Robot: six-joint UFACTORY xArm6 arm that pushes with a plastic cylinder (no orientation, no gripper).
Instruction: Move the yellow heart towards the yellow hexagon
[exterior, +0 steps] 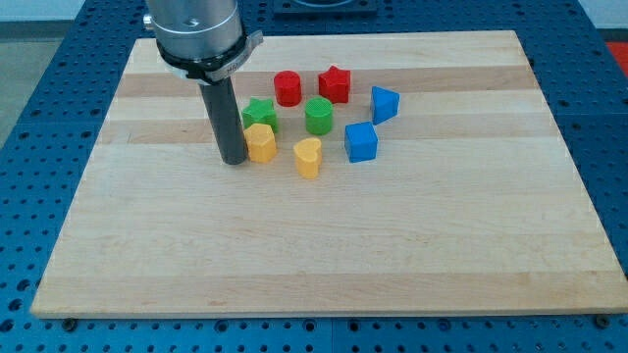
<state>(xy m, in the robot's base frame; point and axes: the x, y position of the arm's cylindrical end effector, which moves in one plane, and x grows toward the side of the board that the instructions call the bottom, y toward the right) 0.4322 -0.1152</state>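
We count eight blocks on the wooden board (pixel 324 245). Two are yellow, the yellow hexagon (pixel 260 142) and the yellow heart (pixel 308 156), and two are green, the green star (pixel 261 112) and the green round block (pixel 319 115). Two are red, the red round block (pixel 287 87) and the red star (pixel 335 83), and two are blue, the blue cube (pixel 361 142) and the blue pointed block (pixel 384 103).

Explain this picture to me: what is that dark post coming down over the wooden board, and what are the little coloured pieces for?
It is a robot arm ending in a plain rod. Nothing is held; my tip only slides on the wooden board and pushes blocks. One camera looks down at an angle. On the board lie a yellow hexagon just to the tip's right, a yellow heart, a green star, a green cylinder, a red cylinder, a red star and two blue blocks.
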